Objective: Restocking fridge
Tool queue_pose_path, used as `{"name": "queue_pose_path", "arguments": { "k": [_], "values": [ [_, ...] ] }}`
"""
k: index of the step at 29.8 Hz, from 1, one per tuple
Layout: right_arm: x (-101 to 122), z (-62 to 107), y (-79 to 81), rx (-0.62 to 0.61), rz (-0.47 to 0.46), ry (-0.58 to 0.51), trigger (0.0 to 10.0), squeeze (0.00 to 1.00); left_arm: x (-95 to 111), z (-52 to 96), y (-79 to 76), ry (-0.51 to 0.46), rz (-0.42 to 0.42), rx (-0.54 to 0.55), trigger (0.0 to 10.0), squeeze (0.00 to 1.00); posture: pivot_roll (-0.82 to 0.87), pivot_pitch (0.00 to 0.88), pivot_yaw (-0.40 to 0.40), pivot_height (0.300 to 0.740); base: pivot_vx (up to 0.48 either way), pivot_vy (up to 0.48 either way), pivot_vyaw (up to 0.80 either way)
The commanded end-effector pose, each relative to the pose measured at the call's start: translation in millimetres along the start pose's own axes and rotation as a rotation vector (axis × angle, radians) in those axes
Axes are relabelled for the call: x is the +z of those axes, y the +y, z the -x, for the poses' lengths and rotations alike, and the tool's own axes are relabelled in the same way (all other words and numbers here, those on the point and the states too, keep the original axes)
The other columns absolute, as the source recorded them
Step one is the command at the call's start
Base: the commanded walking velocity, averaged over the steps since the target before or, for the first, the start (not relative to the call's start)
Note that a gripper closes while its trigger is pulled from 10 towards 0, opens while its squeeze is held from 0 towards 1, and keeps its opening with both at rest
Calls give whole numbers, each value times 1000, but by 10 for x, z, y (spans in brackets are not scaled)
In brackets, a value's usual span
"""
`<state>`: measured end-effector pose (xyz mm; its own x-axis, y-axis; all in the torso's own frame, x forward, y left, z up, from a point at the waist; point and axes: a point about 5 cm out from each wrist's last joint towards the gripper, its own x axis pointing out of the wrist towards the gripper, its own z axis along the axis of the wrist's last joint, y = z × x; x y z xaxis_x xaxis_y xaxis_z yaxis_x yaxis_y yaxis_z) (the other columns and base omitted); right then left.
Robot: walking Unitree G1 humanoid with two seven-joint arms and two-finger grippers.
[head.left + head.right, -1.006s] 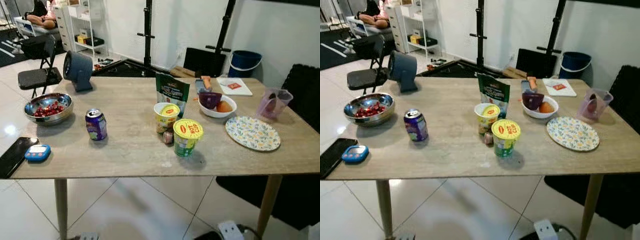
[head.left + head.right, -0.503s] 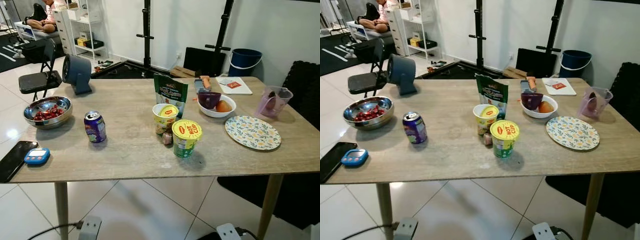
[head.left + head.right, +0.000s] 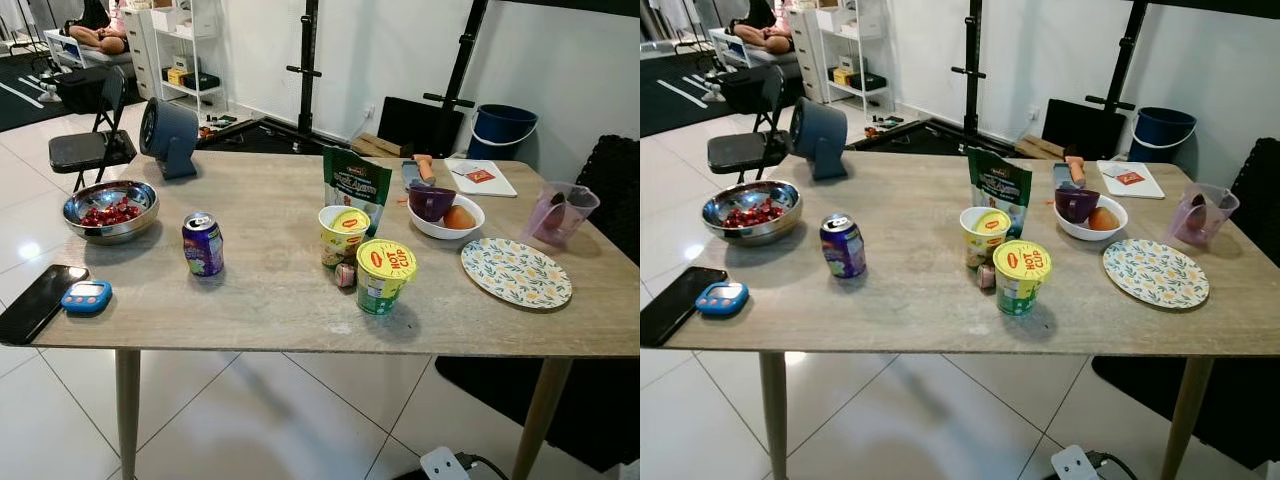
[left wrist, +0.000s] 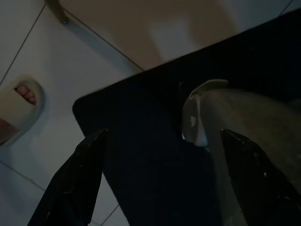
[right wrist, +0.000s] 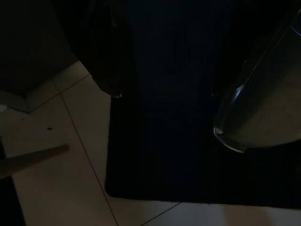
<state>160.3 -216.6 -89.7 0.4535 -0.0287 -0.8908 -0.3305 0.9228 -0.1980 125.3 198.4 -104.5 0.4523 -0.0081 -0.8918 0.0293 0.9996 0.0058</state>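
Left eye view, wooden table (image 3: 270, 290) on white tiles, purple can (image 3: 203, 244), cup noodles (image 3: 385, 276); left gripper (image 4: 164, 181) wide, right gripper (image 5: 176, 70) wide

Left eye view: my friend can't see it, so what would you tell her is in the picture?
A wooden table holds a purple soda can, two yellow-lidded noodle cups, a green snack pouch, a metal bowl of red fruit, a white bowl, a patterned plate and a phone.
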Motion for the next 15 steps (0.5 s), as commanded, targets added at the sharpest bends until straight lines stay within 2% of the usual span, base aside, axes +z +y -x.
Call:
{"name": "queue_pose_path", "arguments": {
  "k": [1, 8, 10, 11, 13, 14, 15],
  "values": [
    [29, -7, 24, 10, 20, -3, 10000, 0, -2, -13, -87, 2, 19, -17, 10000, 0, 70, 20, -62, 740, 0, 0, 0],
    [86, -16, 52, 18, 29, -19, 10000, 0, 4, -13, -87, -2, 21, -17, 10000, 0, 78, 15, -61, 740, 0, 0, 0],
    [261, -34, 91, 27, 70, -70, 10000, 0, -33, -3, -58, 6, 30, -7, 10000, 0, 95, 3, -64, 740, 0, 0, 0],
    [261, -34, 91, 27, 70, -70, 10000, 0, -33, -3, -58, 6, 30, -7, 10000, 0, 95, 3, -64, 740, 0, 0, 0],
    [473, -41, 111, 31, 137, -140, 10000, 0, -74, 9, -26, 15, 40, 4, 10000, 0, 102, 1, -66, 740, 0, 0, 0],
    [585, -38, 126, 39, 200, -184, 10000, 0, -86, 13, -16, 17, 44, 8, 10000, 0, 107, 0, -68, 740, 0, 0, 0],
    [585, -38, 126, 39, 200, -184, 10000, 0, -86, 13, -16, 17, 44, 8, 10000, 0, 107, 0, -68, 740, 0, 0, 0]
  ]
}}
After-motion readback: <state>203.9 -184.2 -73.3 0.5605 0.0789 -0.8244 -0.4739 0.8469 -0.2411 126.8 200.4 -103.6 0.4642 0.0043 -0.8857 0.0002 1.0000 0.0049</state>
